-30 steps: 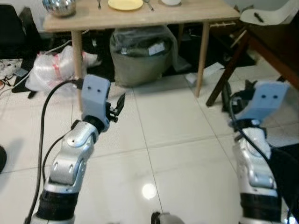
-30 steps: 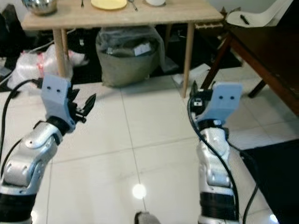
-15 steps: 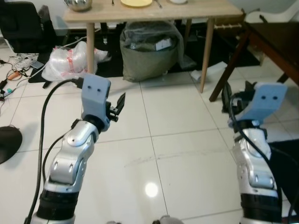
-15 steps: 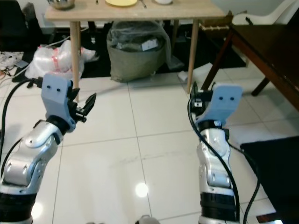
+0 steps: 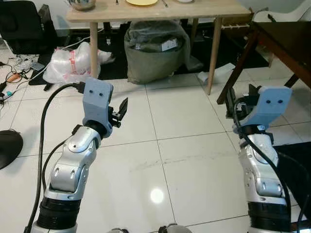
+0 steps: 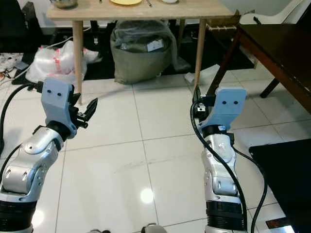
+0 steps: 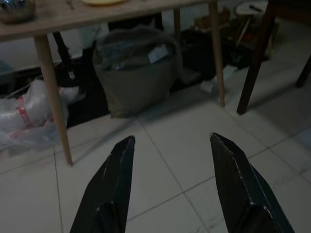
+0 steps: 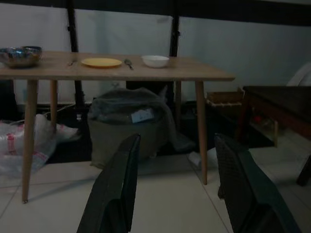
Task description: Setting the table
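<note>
I see a white tiled floor [image 5: 184, 145], glossy, with a light glare low in the head view. Ahead stands a light wooden table [image 8: 146, 72] on slim legs, its long axis running left to right across my view, near edge facing me. To the right, a dark wooden table [image 6: 277, 43] comes in at an angle, with a white chair [image 5: 286, 9] behind it. Under the wooden table sits a grey-green sack [image 5: 155, 51], and left of it a clear plastic bag [image 5: 73, 63] by the table leg. Far left are a black chair [image 5: 22, 24] and loose cables [image 5: 14, 73].

On the tabletop, left to right: a steel bowl [image 8: 20, 55], a fork [image 8: 71, 62], a yellow plate [image 8: 101, 62], a spoon [image 8: 128, 63] just beside the plate, and a small white bowl [image 8: 155, 60]. Fork and spoon point away from me, I think; too small to be sure.

Open floor lies between me and the table edge. Left gripper [image 7: 170, 182] is raised over the tiles, fingers apart, holding nothing. Right gripper [image 8: 177, 182] is raised too, aimed at the table, fingers apart and empty.
</note>
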Available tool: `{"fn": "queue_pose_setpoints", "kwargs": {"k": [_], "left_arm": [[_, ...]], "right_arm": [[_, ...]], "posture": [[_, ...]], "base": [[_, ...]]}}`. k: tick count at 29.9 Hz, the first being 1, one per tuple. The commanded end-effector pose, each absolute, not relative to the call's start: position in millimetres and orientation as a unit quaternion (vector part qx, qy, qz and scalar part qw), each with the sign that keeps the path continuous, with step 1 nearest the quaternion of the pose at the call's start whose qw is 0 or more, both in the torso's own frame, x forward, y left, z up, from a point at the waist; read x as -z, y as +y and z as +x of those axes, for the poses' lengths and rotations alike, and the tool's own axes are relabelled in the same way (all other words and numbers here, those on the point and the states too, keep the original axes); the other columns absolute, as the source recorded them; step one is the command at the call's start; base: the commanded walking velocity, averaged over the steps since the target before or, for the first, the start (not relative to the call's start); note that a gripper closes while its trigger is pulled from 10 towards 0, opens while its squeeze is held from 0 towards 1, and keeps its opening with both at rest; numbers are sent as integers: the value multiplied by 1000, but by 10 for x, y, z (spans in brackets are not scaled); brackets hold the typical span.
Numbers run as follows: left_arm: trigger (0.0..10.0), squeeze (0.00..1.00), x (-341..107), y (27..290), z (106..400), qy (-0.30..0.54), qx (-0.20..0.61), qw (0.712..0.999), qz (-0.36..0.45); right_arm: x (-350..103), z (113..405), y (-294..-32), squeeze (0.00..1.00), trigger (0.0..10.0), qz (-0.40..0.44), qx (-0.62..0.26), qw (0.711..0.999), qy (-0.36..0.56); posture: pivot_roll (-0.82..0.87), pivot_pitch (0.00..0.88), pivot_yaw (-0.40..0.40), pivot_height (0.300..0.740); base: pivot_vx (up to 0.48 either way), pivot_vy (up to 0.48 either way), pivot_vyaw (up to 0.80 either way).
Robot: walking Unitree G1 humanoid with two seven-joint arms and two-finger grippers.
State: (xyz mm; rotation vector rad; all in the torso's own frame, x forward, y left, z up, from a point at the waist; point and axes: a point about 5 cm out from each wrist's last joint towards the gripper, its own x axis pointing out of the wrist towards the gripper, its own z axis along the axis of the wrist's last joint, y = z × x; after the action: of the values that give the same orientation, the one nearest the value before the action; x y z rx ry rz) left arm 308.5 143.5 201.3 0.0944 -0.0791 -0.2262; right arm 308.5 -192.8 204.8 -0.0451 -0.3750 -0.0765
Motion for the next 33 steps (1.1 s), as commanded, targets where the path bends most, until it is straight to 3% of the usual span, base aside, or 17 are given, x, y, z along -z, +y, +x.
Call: {"fn": "queue_pose_setpoints", "kwargs": {"k": [1, 33], "left_arm": [[10000, 0, -1980, 1394, 3093, -30, 124, 991, 42], [10000, 0, -2087, 1418, 3148, -50, 137, 987, 63]], "right_arm": [[-1993, 3066, -1980, 0, 10000, -9, 50, 983, -175], [-2020, 3082, -2025, 0, 10000, 11, 60, 982, -180]], "posture": [[-87, 37, 51, 740], [-85, 27, 59, 740]], "base": [[0, 0, -800], [0, 0, -800]]}}
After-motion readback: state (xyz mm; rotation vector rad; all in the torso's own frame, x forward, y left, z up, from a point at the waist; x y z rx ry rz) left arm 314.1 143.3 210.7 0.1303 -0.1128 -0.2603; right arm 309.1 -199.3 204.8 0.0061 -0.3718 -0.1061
